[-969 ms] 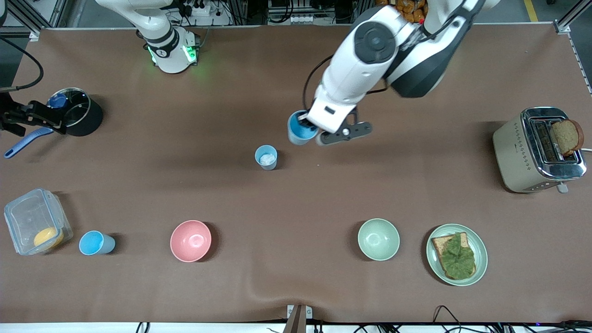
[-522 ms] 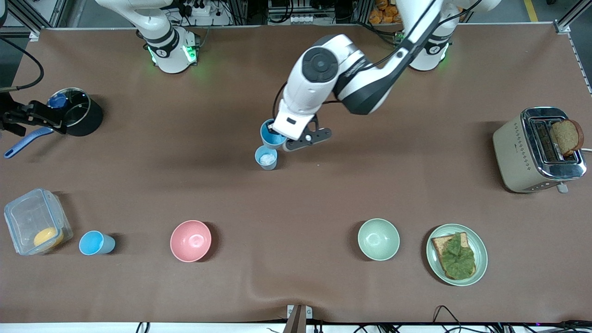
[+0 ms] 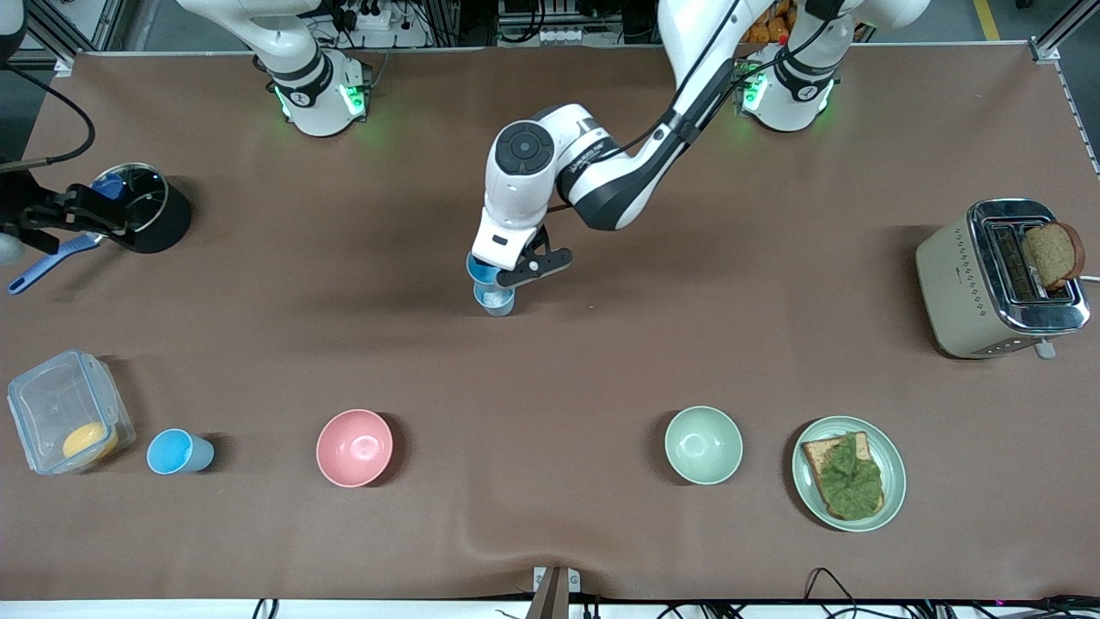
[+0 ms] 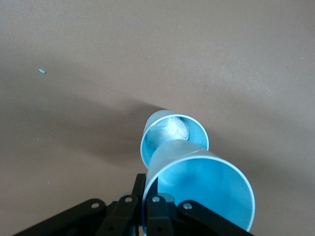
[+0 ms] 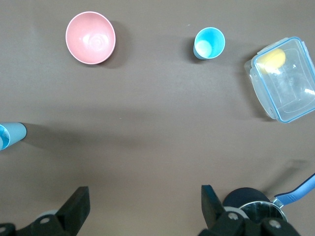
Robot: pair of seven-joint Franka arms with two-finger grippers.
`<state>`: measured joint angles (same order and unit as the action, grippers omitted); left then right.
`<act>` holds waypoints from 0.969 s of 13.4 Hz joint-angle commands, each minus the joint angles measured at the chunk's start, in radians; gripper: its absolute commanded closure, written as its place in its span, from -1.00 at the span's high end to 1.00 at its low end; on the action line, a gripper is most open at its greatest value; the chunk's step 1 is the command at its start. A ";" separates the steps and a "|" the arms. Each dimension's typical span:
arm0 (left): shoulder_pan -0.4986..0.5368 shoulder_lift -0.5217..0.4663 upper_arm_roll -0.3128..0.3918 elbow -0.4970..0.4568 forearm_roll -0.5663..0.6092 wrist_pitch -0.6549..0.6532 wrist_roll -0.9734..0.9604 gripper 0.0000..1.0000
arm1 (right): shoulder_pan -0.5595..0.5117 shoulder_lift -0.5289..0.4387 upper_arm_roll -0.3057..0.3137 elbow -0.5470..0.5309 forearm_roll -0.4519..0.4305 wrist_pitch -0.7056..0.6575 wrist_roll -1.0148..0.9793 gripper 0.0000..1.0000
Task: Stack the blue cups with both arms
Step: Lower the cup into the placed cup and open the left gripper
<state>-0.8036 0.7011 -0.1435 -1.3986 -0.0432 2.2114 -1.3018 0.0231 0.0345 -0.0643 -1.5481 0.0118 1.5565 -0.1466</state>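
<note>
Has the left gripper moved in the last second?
Yes. The left gripper, holding the brighter blue cup, has travelled toward the right arm's end of the table and now hangs over the standing paler cup.

— What do the arms look like?
— The left arm [image 3: 601,163] and right arm [image 3: 275,34] have glossy white shells and black joint bands; the left has a round grey-black cap just above its gripper.
— Cables, lights?
— A black cable runs along the left arm; both bases glow green.
— The grippers?
— The left gripper [image 4: 142,206] and the right gripper [image 5: 142,209] are black; the left's fingers carry small silver screws.
</note>
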 commanded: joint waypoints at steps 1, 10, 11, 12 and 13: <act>-0.006 0.011 0.012 0.033 0.028 -0.009 -0.028 -1.00 | -0.002 -0.024 0.011 -0.027 -0.018 0.005 -0.002 1.00; 0.000 -0.024 0.036 0.029 0.066 -0.019 -0.030 1.00 | 0.020 -0.022 0.009 -0.024 -0.026 0.005 -0.002 1.00; 0.010 -0.075 0.050 0.024 0.083 -0.022 -0.028 1.00 | 0.021 -0.022 0.009 -0.026 -0.026 0.005 -0.002 1.00; 0.030 -0.127 0.070 0.023 0.097 -0.036 -0.027 1.00 | 0.021 -0.021 0.009 -0.024 -0.026 0.005 -0.002 1.00; 0.058 -0.181 0.093 0.012 0.126 -0.068 -0.014 1.00 | 0.020 -0.022 0.009 -0.026 -0.026 0.004 -0.002 1.00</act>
<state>-0.7883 0.6553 -0.0834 -1.3484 0.0272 2.2068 -1.3029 0.0350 0.0346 -0.0533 -1.5543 0.0028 1.5571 -0.1467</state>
